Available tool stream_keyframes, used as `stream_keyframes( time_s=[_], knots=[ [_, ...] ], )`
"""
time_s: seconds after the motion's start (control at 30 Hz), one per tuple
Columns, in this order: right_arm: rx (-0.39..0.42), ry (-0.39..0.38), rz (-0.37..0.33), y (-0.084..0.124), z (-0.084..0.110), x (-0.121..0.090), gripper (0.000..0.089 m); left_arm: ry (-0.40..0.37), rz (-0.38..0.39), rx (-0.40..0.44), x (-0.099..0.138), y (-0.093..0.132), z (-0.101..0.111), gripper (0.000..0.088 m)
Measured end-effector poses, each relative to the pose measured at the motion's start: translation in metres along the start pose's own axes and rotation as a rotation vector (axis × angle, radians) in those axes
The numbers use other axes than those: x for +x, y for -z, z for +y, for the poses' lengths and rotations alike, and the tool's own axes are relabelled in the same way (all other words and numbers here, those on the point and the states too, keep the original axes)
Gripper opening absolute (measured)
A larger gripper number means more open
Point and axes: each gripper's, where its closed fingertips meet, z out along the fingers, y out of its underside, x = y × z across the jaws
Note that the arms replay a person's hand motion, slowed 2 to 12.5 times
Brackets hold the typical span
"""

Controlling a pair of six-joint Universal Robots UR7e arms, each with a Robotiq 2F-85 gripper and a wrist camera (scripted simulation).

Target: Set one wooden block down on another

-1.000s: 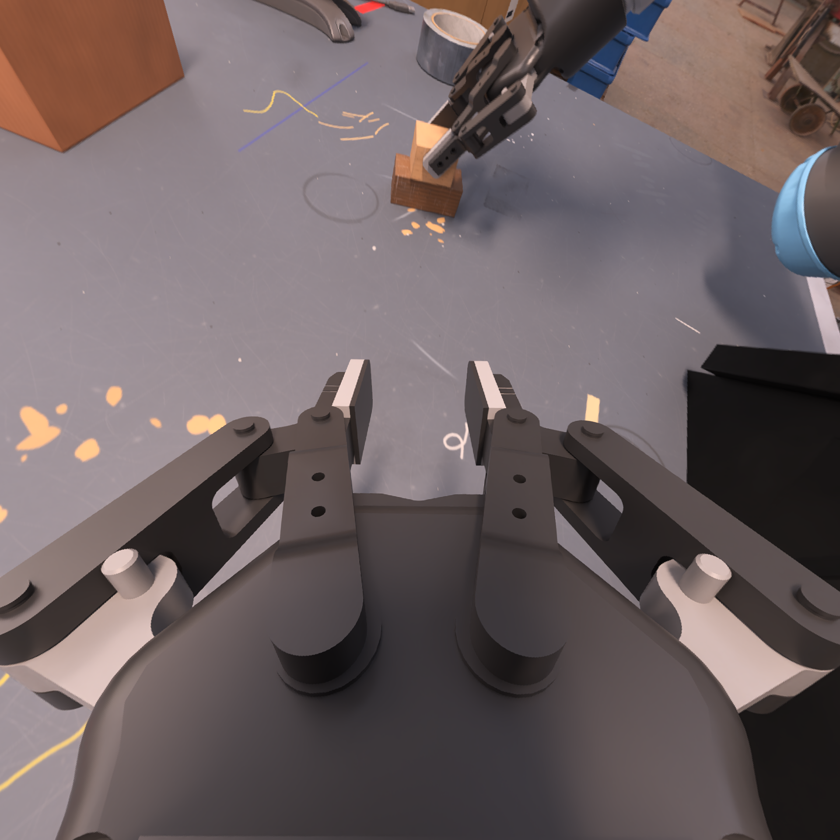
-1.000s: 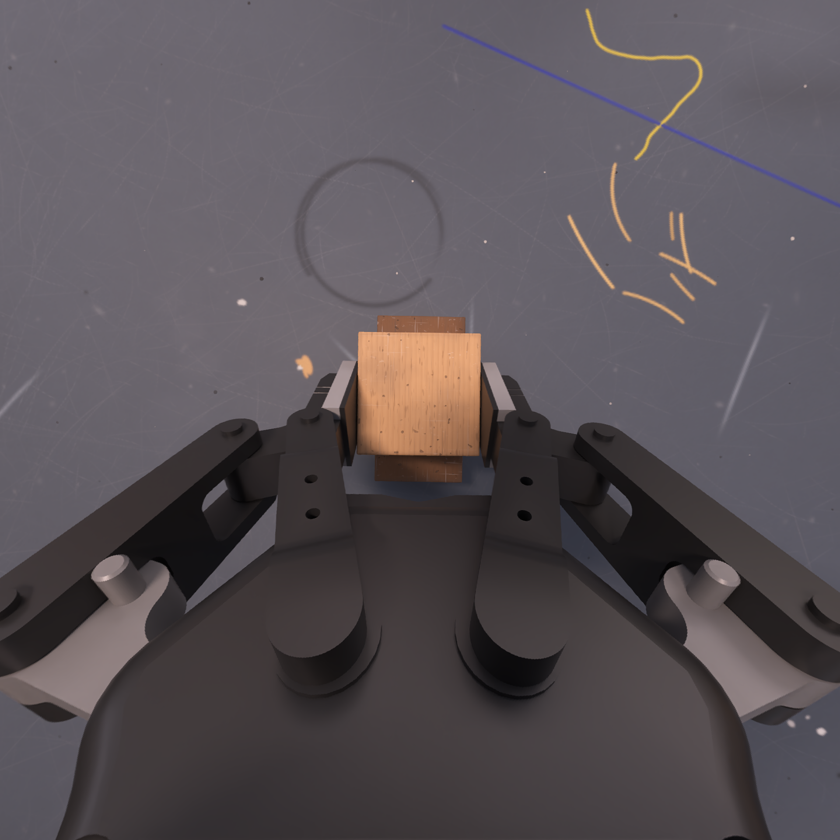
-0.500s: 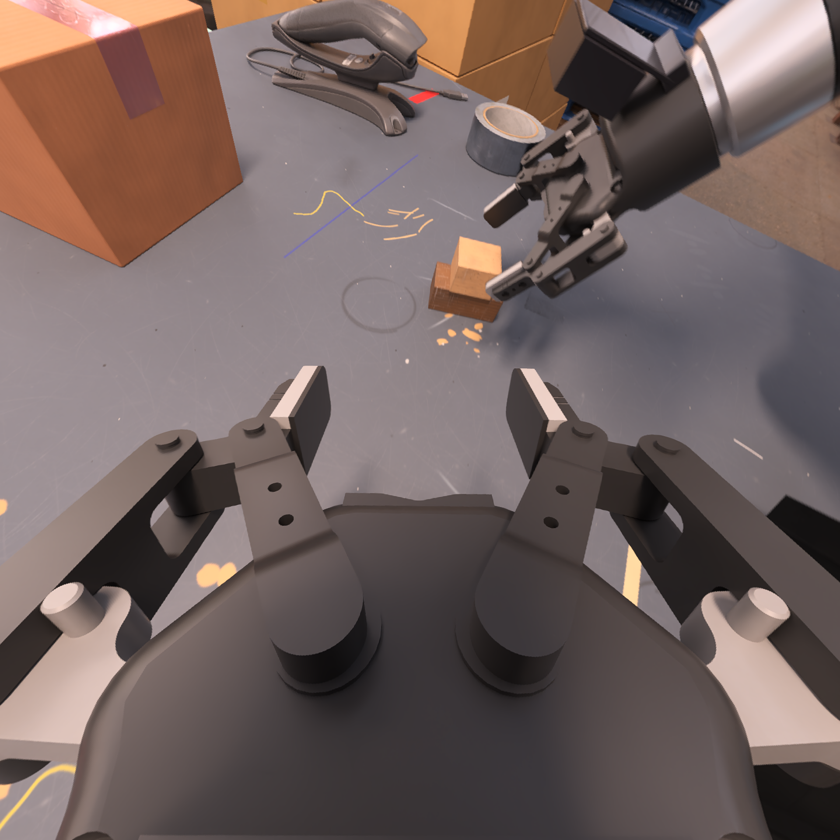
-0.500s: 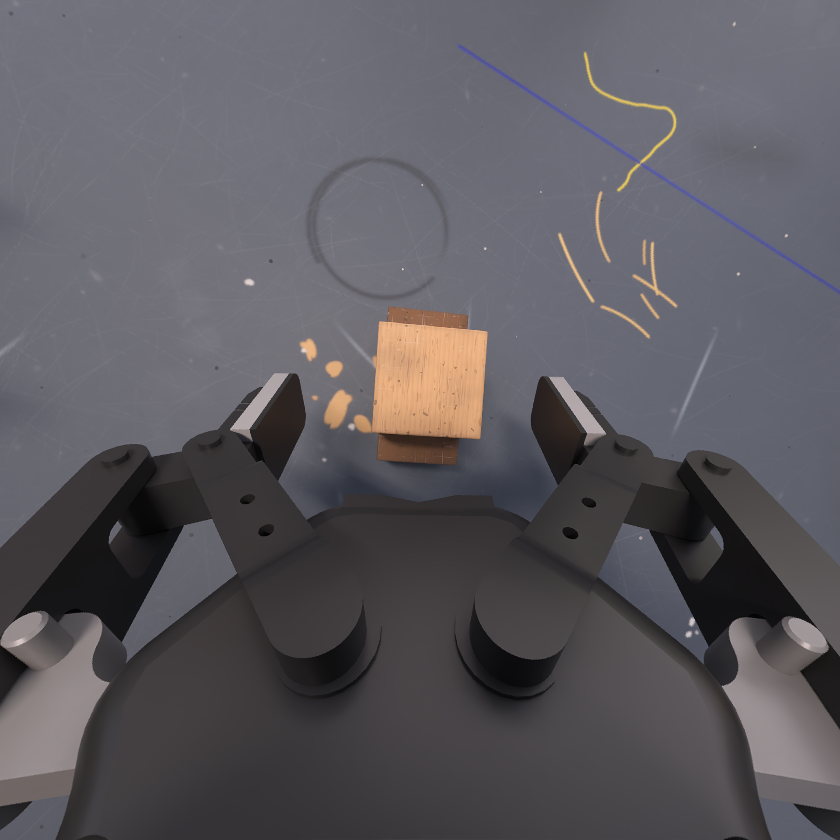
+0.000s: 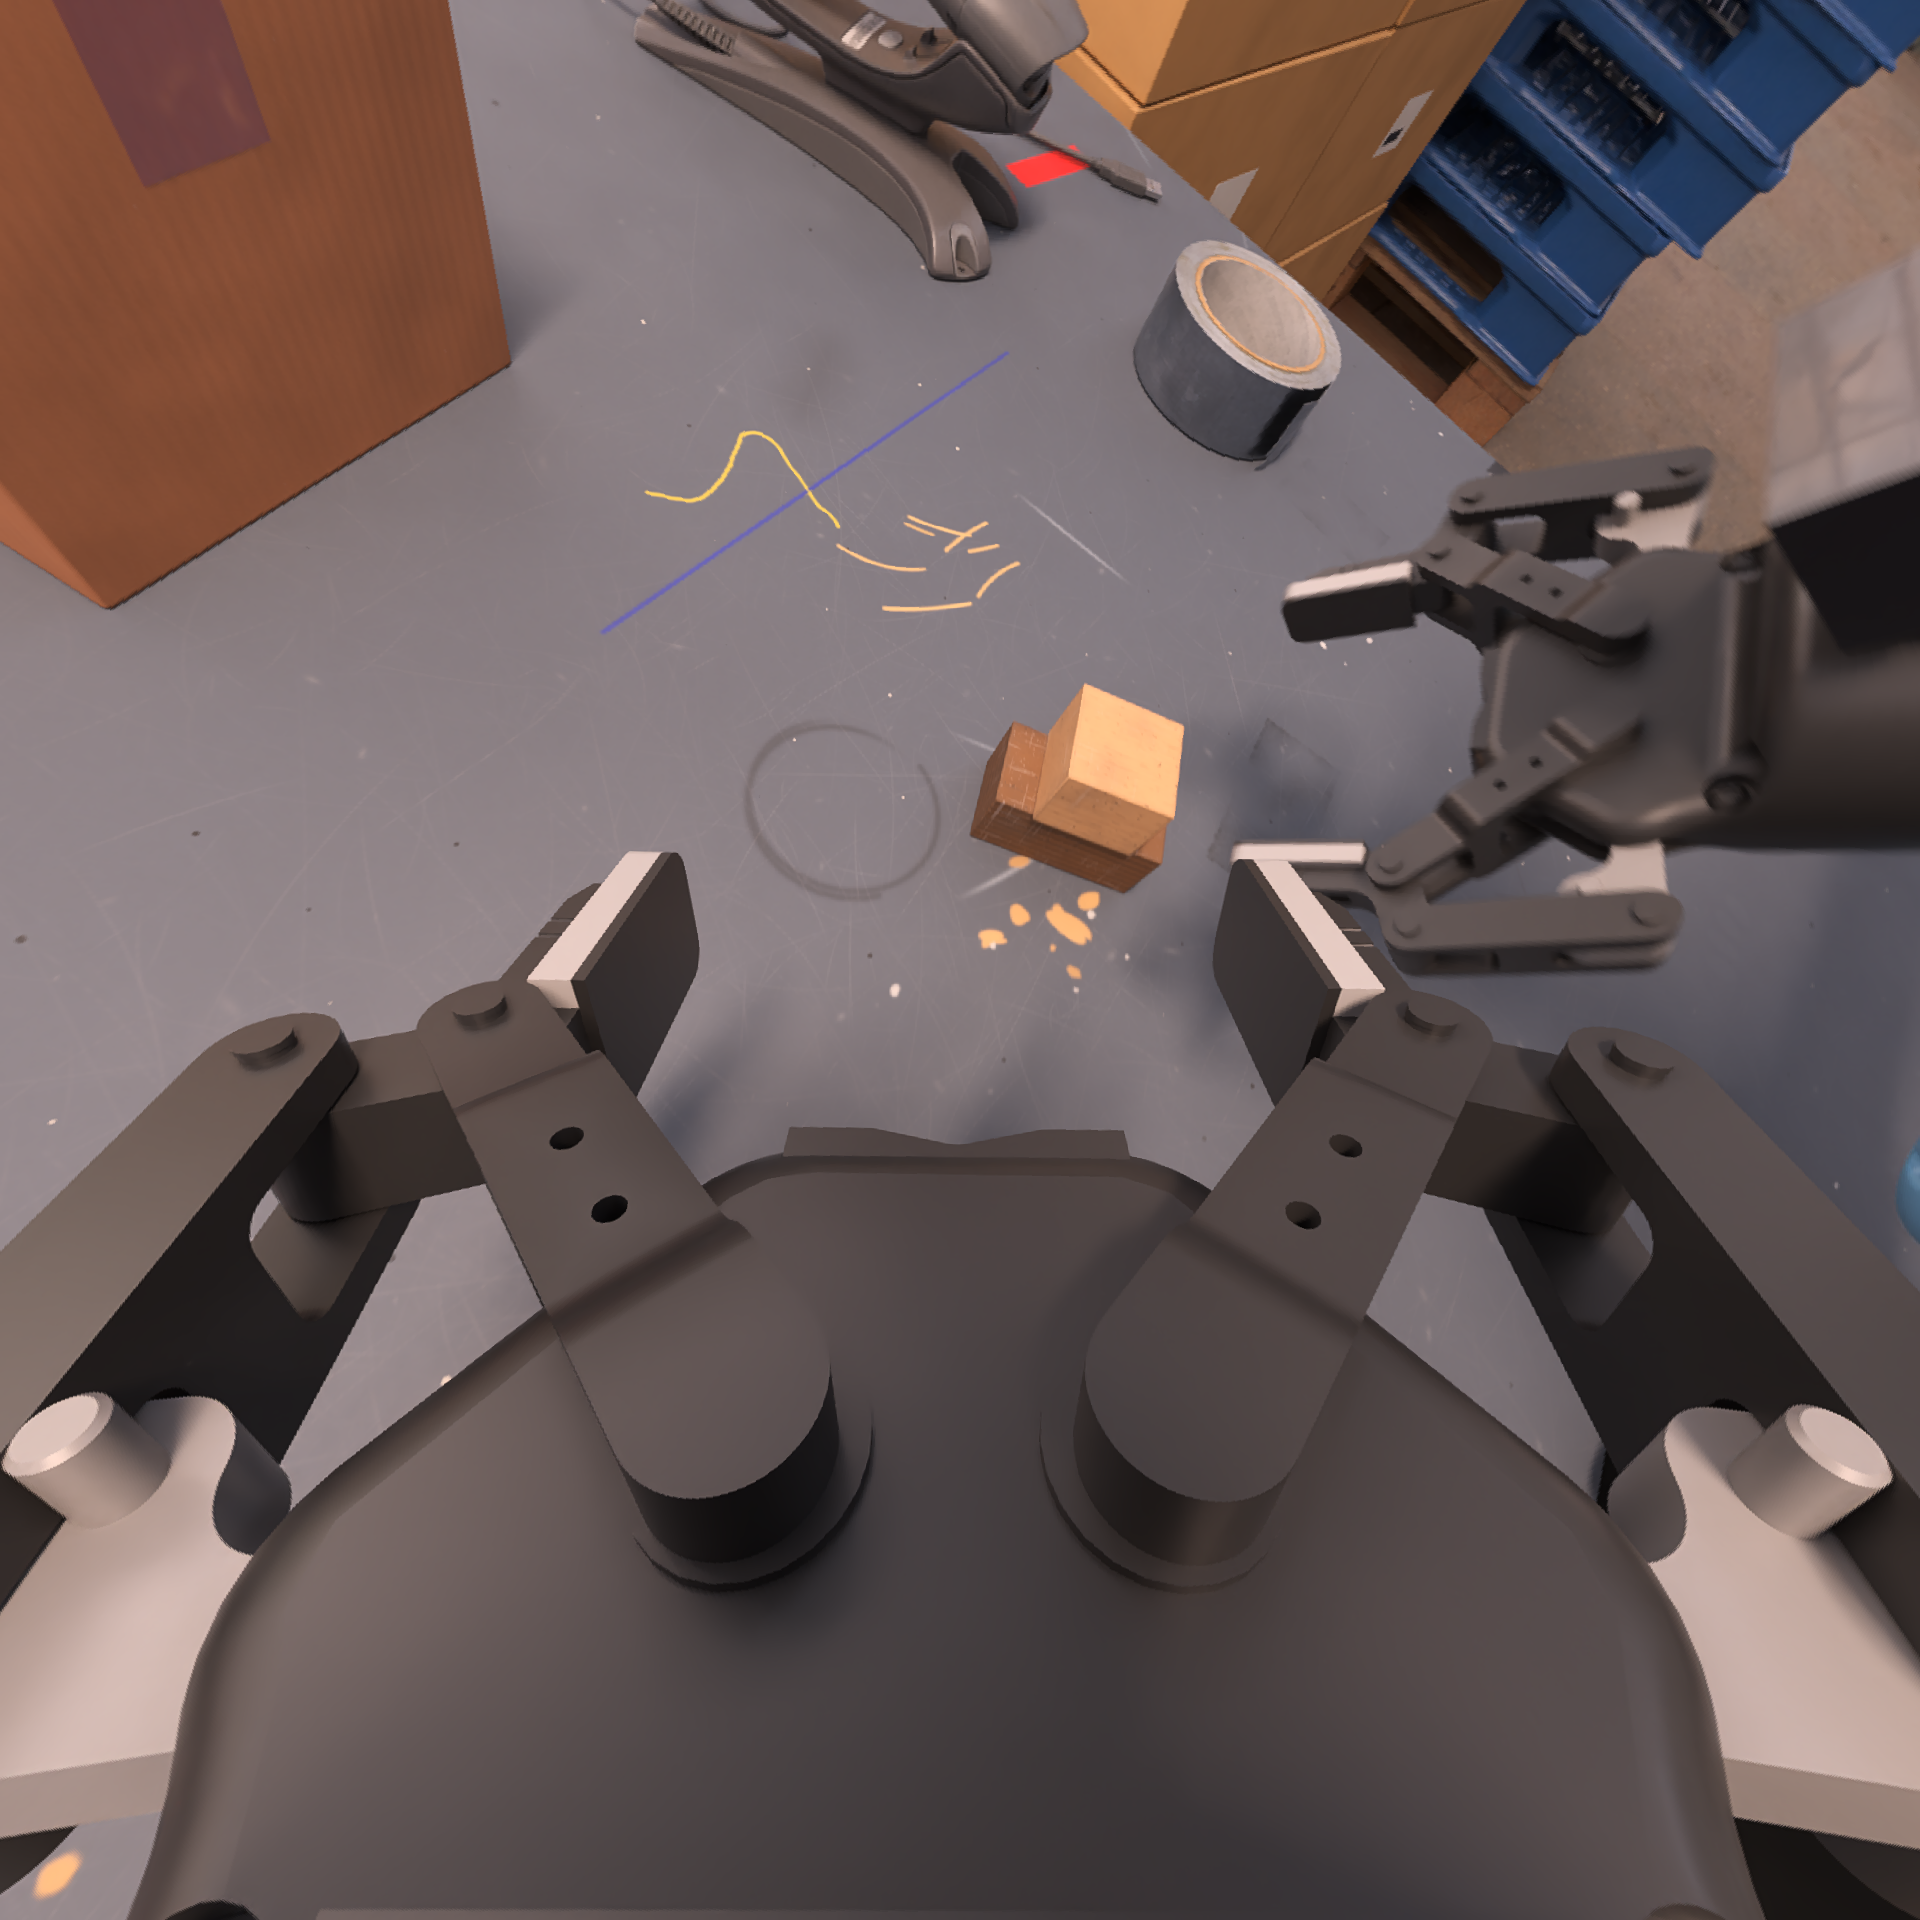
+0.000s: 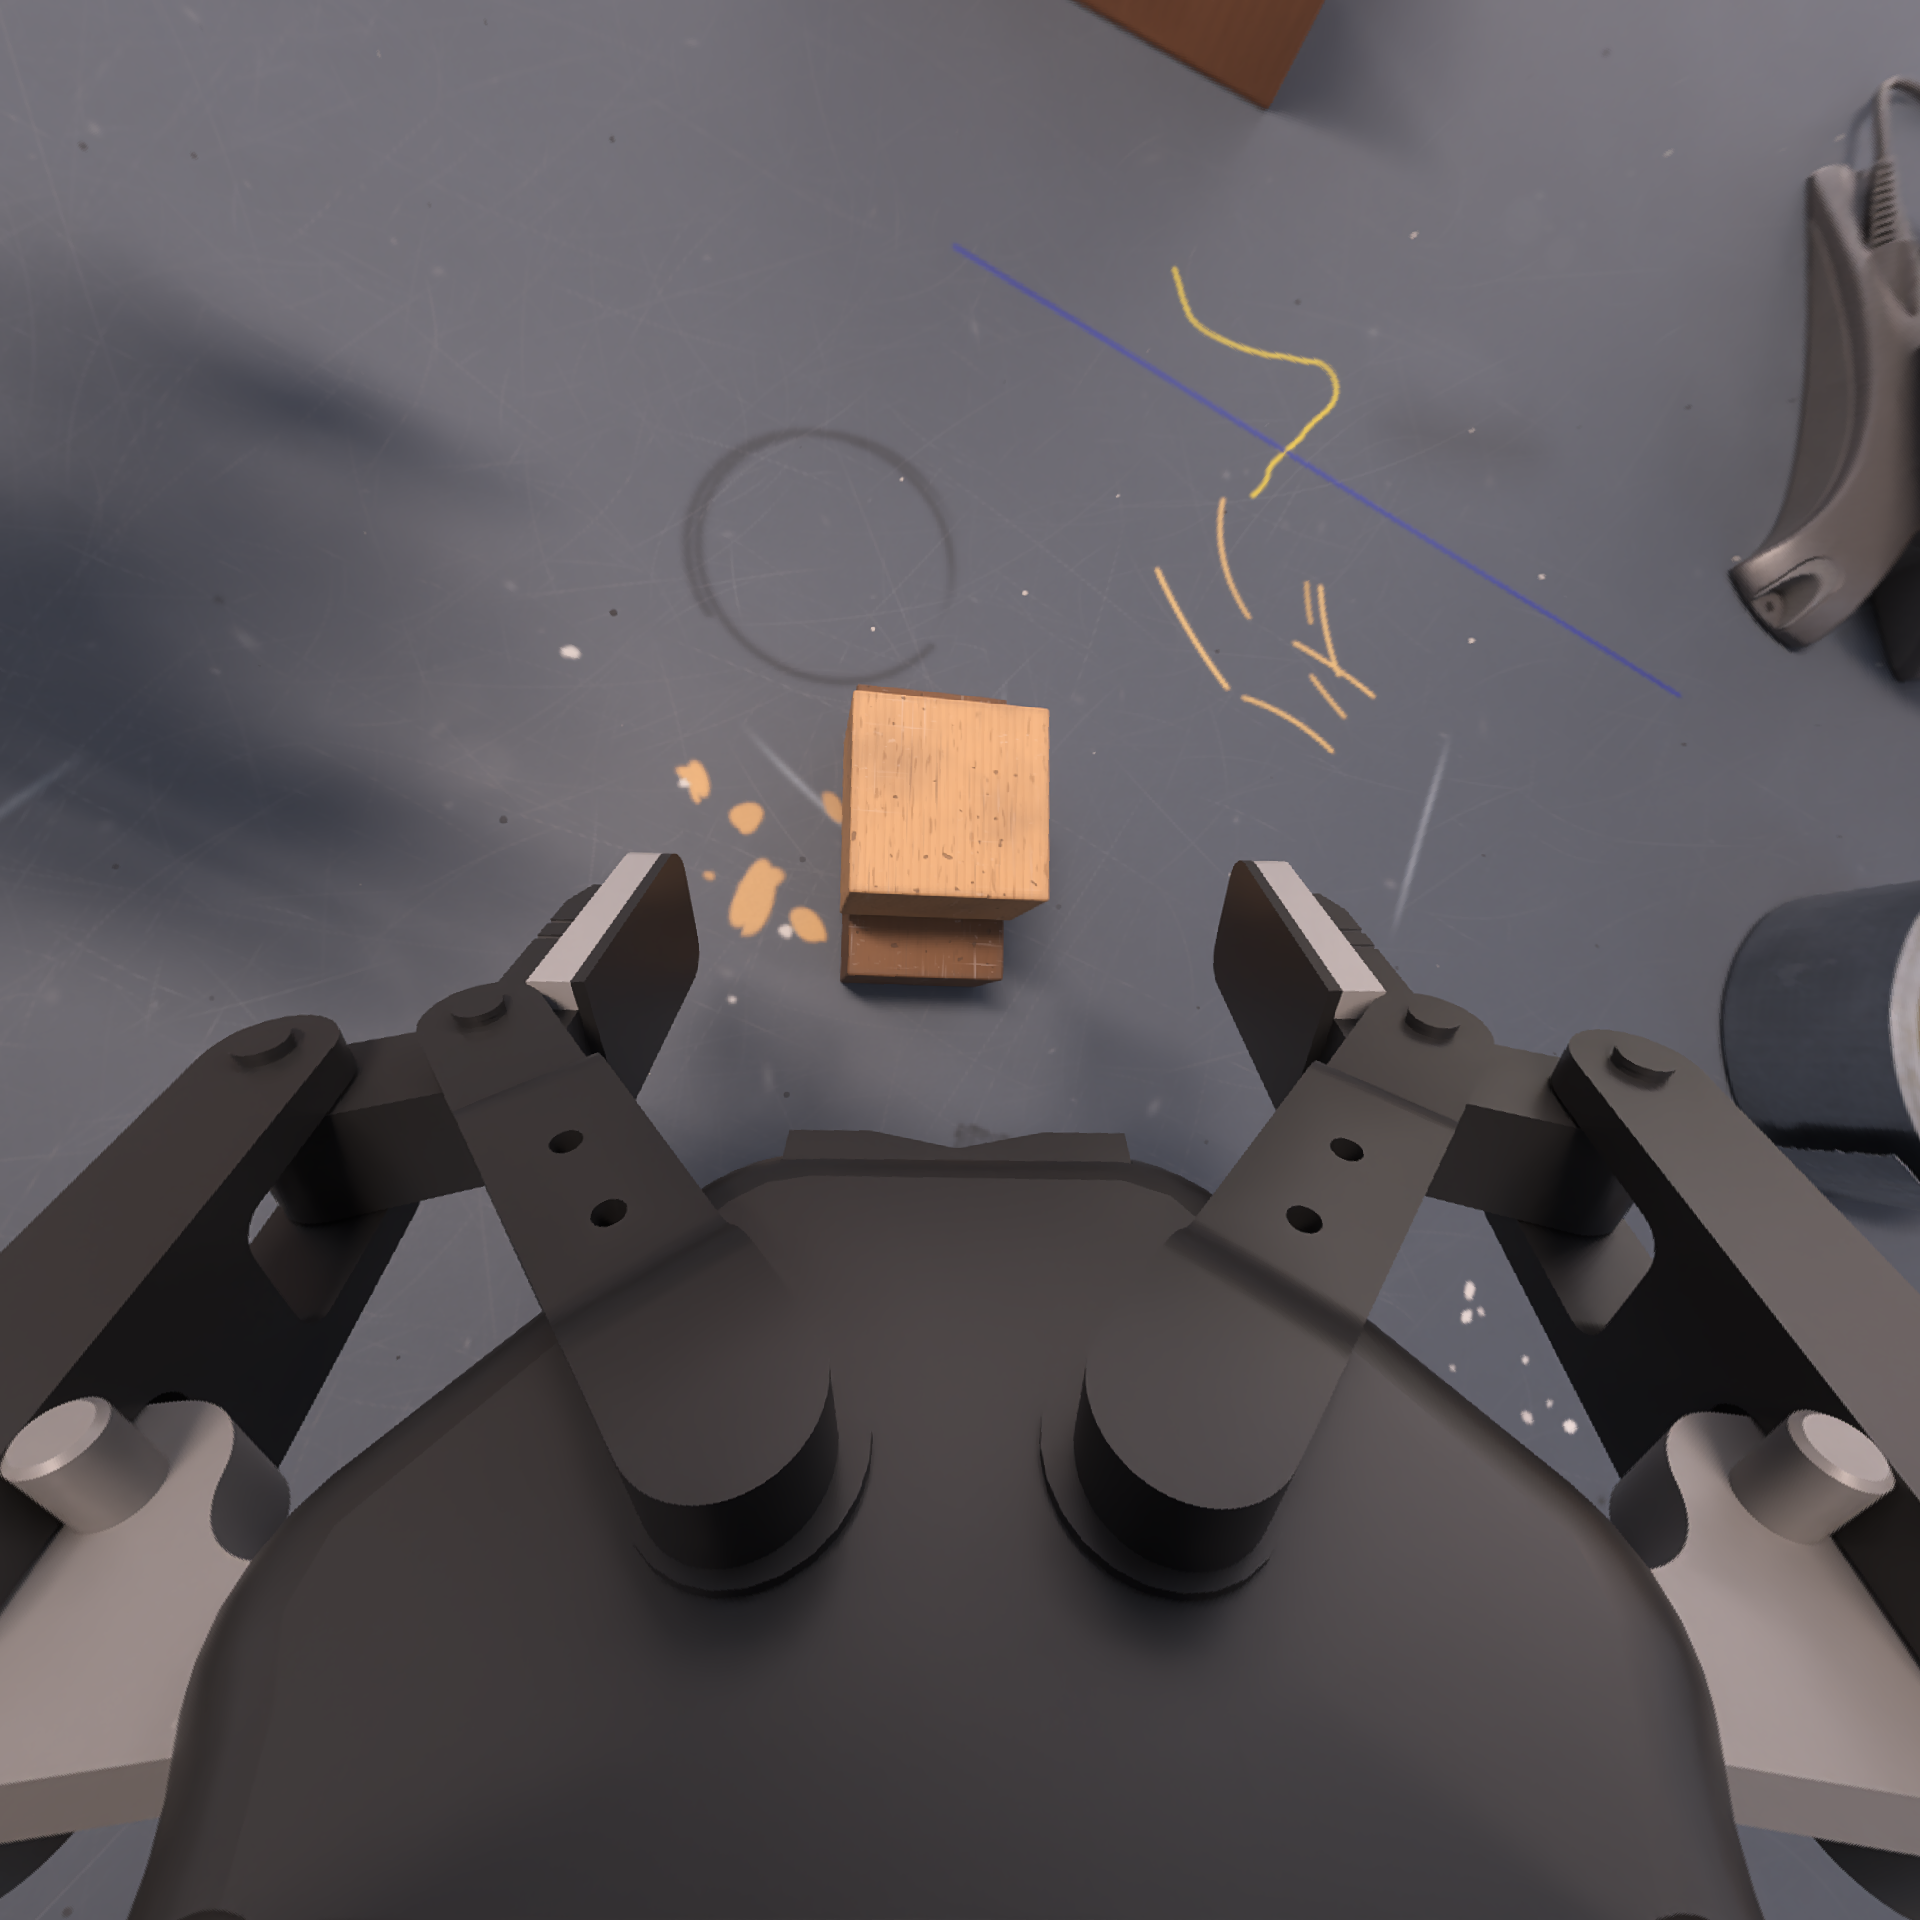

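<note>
Under me: grey counter (image 5: 436,727), scuffed, marked with a blue line (image 5: 805,494), yellow scribbles (image 5: 748,468), a dark drawn ring (image 5: 842,810) and orange paint flecks (image 5: 1049,925). Big brown cardboard box (image 5: 208,270) far left on it. Handheld scanner in its stand (image 5: 883,114) at the far edge, grey tape roll (image 5: 1236,348) to its right. Beyond the counter: stacked tan cartons (image 5: 1268,94), blue crates (image 5: 1621,135), beige floor (image 5: 1766,343). Light is soft, shadows blurred.
</note>
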Motion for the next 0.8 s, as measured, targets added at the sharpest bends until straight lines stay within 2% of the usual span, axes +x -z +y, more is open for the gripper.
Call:
stream_keyframes(
  time_s=[0.3,0.5,0.8],
  knots=[
    [0.092,-0.043,0.055,0.027,0.001,0.004,0.0854,0.076,-0.027,-0.064,-0.003,-0.043,-0.019,0.0854],
    [0.139,-0.078,0.067,0.042,0.005,0.003,0.0854,0.098,-0.105,-0.139,-0.016,-0.069,-0.019,0.0854],
    [0.205,-0.112,0.047,0.061,0.010,-0.002,0.0854,0.129,-0.222,-0.245,-0.034,-0.101,-0.010,0.0854]
  ],
)
